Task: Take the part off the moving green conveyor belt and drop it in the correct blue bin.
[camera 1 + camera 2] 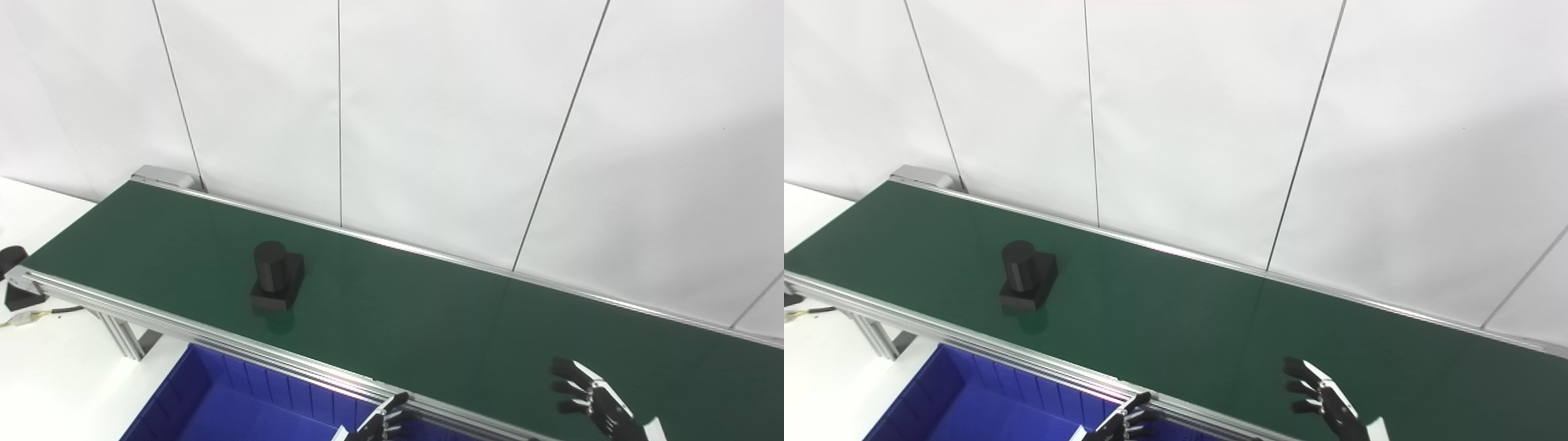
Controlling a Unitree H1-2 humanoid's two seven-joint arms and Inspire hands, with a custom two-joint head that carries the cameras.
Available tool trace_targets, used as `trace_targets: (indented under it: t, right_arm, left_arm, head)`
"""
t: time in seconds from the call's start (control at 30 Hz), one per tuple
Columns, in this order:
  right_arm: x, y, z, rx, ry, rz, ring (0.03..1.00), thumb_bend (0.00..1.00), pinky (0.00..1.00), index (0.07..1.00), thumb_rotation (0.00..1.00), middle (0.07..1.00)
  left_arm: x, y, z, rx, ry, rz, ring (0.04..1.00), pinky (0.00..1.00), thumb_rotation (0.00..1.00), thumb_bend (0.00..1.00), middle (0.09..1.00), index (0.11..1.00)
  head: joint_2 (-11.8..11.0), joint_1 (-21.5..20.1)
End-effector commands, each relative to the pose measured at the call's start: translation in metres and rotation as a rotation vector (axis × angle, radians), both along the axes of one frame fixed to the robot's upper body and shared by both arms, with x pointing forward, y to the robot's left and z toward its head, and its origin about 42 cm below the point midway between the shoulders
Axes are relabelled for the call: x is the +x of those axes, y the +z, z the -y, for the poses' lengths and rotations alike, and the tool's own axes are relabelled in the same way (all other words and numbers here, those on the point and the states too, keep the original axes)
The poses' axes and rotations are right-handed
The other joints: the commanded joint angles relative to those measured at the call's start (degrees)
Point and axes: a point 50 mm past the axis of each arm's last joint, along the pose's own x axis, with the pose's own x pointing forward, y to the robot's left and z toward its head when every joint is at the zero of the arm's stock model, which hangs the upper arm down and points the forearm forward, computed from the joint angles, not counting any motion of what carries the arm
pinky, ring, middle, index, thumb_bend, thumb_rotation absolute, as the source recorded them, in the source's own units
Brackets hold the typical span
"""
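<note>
Right hand [591, 398] is hovering over the near right part of the green conveyor belt [429, 312], fingers spread apart and holding nothing; it's wide open, palm facing roughly left. Left hand [383, 422] only just peeks in at the bottom edge, right by the belt's near aluminium rail [202, 334]; fingers look loosely curled with nothing in them, but so little of it shows that I can't really tell how open it is.

The part [277, 275] is a black piece, a short upright cylinder on a squarish flat base; it's sitting on the belt toward the left end, about mid-width, well apart from both hands; you can see a faint reflection of it on the belt just in front.

1 blue bin [202, 398] is below the near rail on the left side, bottom partly cut off by the frame; white panelled wall [429, 122] runs behind the belt.
</note>
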Motion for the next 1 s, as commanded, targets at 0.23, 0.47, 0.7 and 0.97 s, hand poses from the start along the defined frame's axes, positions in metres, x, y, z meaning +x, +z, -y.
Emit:
trace_targets:
  t: [0.23,0.47,0.7,0.97]
  right_arm:
    - [0.020,0.026,-0.013,-0.013,0.022,0.066,0.784,0.65,0.67,0.850,0.41,0.836]
    - [0.041,0.027,-0.023,-0.017,0.041,0.053,0.800,0.64,0.70,0.857,0.42,0.849]
    - [0.065,0.025,-0.032,-0.021,0.066,0.024,0.830,0.62,0.74,0.872,0.36,0.867]
    - [0.091,0.025,-0.051,-0.059,0.105,0.021,0.835,0.64,0.74,0.882,0.41,0.875]
  left_arm:
    - [0.004,0.011,-0.004,0.000,-0.013,0.074,0.798,0.71,0.57,0.83,0.863,0.943]
    - [0.005,0.011,-0.004,-0.002,-0.013,0.075,0.794,0.71,0.57,0.82,0.861,0.942]
    - [0.006,0.012,-0.002,-0.004,-0.015,0.080,0.795,0.70,0.59,0.83,0.860,0.940]
    - [0.005,0.013,-0.001,-0.006,-0.019,0.083,0.790,0.70,0.59,0.82,0.858,0.940]
  head:
    - [0.2,0.0]
    - [0.2,0.1]
    - [0.6,0.2]
    - [0.9,0.1]
